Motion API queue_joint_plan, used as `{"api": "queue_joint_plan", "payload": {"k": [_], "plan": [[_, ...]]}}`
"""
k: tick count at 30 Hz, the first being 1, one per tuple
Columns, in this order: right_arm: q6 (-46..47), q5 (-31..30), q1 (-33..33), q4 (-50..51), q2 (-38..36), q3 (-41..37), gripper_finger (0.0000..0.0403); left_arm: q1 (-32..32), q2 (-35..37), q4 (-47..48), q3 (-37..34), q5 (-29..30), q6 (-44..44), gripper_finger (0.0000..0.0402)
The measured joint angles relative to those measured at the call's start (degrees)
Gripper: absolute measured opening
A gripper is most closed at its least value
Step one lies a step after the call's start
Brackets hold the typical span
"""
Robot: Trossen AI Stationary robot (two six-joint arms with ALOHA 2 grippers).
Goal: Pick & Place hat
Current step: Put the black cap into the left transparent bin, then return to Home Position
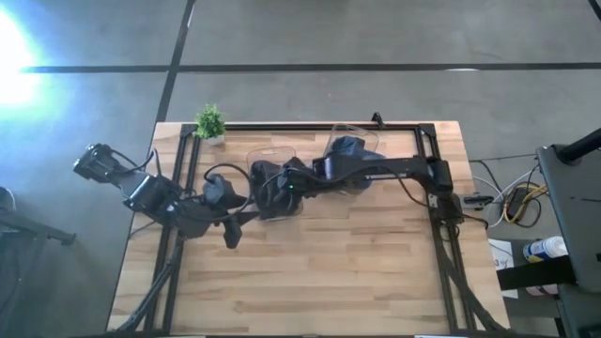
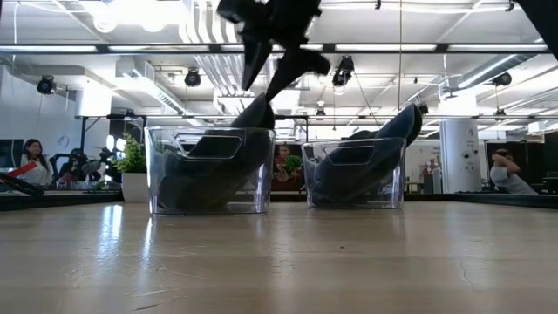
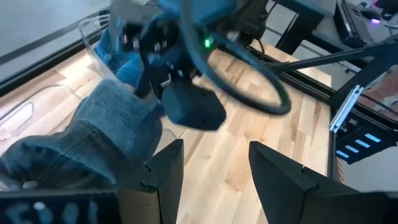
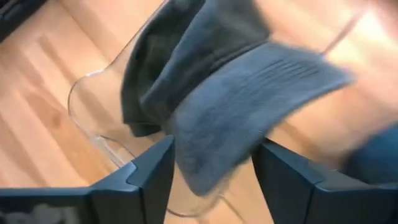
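Two clear bins stand at the table's far side. A grey-blue cap [image 4: 249, 118] lies in the left bin [image 2: 209, 170], brim sticking up over the rim [image 2: 260, 112]. A second dark cap [image 2: 366, 157] leans in the right bin [image 1: 362, 130]. My right gripper [image 2: 277, 65] hangs open just above the left bin. In its wrist view the cap's brim lies between the fingers [image 4: 211, 146]. My left gripper [image 3: 214, 149] is open high above the table beside the left bin [image 1: 230, 221], holding nothing. My right gripper comes at the cap's brim [image 4: 267, 93] from above, slanting down, with one finger on either side of it. Whether the fingers touch the brim I cannot tell. The cap's crown [image 4: 168, 56] sits inside the left bin.
A small potted plant [image 1: 209, 122] stands at the table's far left corner. A black frame [image 1: 423, 131] runs around the table's far and side edges. Bare wood [image 1: 319, 272] fills the near half. People sit in the room beyond [image 2: 30, 161].
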State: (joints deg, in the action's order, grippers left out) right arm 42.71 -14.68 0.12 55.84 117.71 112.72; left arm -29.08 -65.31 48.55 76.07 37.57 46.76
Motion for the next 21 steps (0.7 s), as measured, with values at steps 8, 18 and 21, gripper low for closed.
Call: {"api": "queue_joint_plan", "payload": {"k": [8, 18, 21], "plan": [[-1.49, -6.53, 6.62, 3.23, -7.81, -3.83, 0.023, 0.0, 0.1, -2.33, -0.04, -0.04, -0.23, 0.0176], [-0.75, -9.02, 22.07, -17.67, -23.14, -24.07, 0.0212, -0.02, 0.09, -15.32, -1.63, -12.67, -4.98, 0.0176], [-2.12, -10.69, 25.78, -24.6, -27.97, -30.35, 0.0207, 0.0, -0.03, -18.72, -2.91, -12.43, -5.79, 0.0176]]}}
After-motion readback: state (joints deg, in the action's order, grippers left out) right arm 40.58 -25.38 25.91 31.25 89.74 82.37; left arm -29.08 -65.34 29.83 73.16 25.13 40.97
